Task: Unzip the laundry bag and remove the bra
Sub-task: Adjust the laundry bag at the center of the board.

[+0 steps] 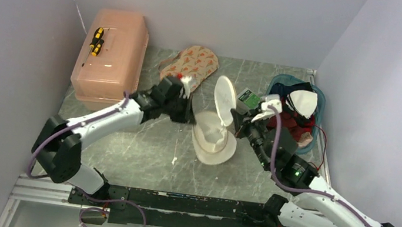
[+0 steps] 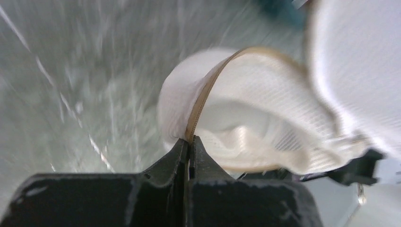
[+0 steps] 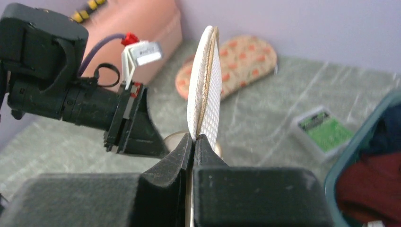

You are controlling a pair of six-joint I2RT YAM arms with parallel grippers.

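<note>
The laundry bag (image 1: 213, 142) is a white mesh drum with a cream rim, lying open on the grey table. Its round lid (image 1: 224, 100) stands on edge above it. My left gripper (image 1: 191, 113) is shut on the bag's tan zipper rim (image 2: 203, 94), and the left wrist view shows that strip pinched at the jaw tips (image 2: 190, 140). My right gripper (image 1: 236, 119) is shut on the lid's lower edge (image 3: 194, 138), with the lid (image 3: 208, 80) rising straight up from the jaws. The bag's inside (image 2: 255, 132) shows only white mesh. The bra lies on top of the clothes in the teal basket.
A pink plastic box (image 1: 110, 56) with a yellow-black screwdriver (image 1: 96, 40) on it stands at the back left. A beige padded piece with orange marks (image 1: 191, 63) lies behind the bag. A teal basket (image 1: 320, 100) of clothes, some red (image 3: 369, 184), is at the right wall, with a green packet (image 1: 250, 99) beside it.
</note>
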